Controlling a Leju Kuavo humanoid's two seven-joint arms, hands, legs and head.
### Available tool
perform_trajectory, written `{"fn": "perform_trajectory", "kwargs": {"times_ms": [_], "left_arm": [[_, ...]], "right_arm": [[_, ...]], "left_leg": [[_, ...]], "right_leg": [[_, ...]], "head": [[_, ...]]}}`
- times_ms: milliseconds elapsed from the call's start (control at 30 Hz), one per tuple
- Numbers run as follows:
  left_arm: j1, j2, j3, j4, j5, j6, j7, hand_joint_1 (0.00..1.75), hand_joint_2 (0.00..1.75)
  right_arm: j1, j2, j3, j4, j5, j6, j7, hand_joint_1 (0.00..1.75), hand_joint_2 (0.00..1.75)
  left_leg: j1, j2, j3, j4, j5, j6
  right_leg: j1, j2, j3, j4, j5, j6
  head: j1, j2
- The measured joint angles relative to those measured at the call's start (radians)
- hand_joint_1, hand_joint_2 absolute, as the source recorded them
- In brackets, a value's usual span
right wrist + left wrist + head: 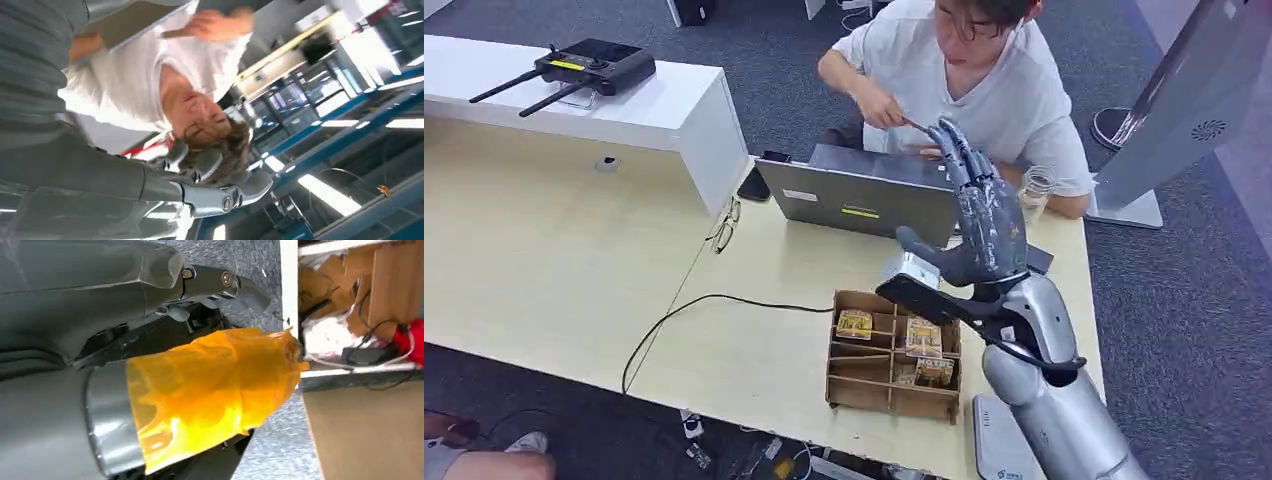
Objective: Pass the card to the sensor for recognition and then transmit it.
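The robot's right hand (pixel 969 215) is standing raised above the pale wooden surface (pixel 554 270), its dark, glossy fingers (pixel 956 150) stretched straight and its thumb jutting out to the left, with nothing in its grasp; it is reaching toward a person in a white T-shirt (pixel 1014 95) who is sitting at the far side. The silver, smooth right forearm (pixel 1064 410) is rising from the near right edge. In the right wrist view the same hand (pixel 220 197) is showing as grey, shiny metal in front of the person (pixel 150 80).

Below the hand, a shallow brown cardboard tray (pixel 894 352) with slotted dividers is resting near the front edge of the surface, and small yellowish cards (pixel 855 323) are lying in several of its compartments. A flat, light grey sensor pad (pixel 996 440) is lying just right of the tray at the near edge. A grey laptop (pixel 864 195) is standing open in front of the person, and a thin black cable (pixel 714 305) is curving across the wood. On a white raised shelf (pixel 624 110) at the far left, a black box with two antennas (pixel 584 70) is sitting.

In the left wrist view, crinkled amber tape (pixel 210 390) is wrapping the left hand (pixel 150 370); whether that hand is released or clenched cannot be told.
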Motion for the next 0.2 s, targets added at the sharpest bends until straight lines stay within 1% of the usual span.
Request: {"fn": "perform_trajectory", "kwargs": {"times_ms": [33,67,133,200], "left_arm": [[0.003,0.001,0.003,0.0,0.006,0.002,-0.005,0.0,0.0],[0.006,0.002,0.007,0.0,0.014,0.006,-0.008,0.0,0.0],[0.011,0.002,0.021,0.0,0.028,0.014,-0.016,0.0,0.0],[0.017,0.004,0.029,0.0,0.04,0.018,-0.022,0.0,0.0]], "right_arm": [[0.014,0.001,-0.005,-0.016,-0.03,0.004,-0.014,0.0,1.75],[0.029,0.003,-0.01,-0.031,-0.06,0.01,-0.029,0.0,0.0],[0.073,0.01,-0.028,-0.069,-0.124,0.036,-0.042,0.0,0.0],[0.173,0.044,-0.049,-0.136,-0.118,0.058,-0.037,0.0,0.0]], "left_leg": [[0.0,0.0,0.0,0.0,0.0,0.0],[0.0,0.0,0.0,0.0,0.0,0.0],[0.0,0.0,0.0,0.0,0.0,0.0],[0.001,-0.002,0.0,-0.001,-0.001,-0.001]], "right_leg": [[0.0,0.0,0.0,0.0,0.0,0.0],[0.0,0.0,0.0,0.0,0.0,0.0],[0.0,0.0,0.0,0.0,0.0,0.0],[0.001,-0.002,0.0,0.0,-0.002,-0.001]], "head": [[0.0,0.0],[0.0,0.0],[0.0,0.0],[0.001,0.0]]}}
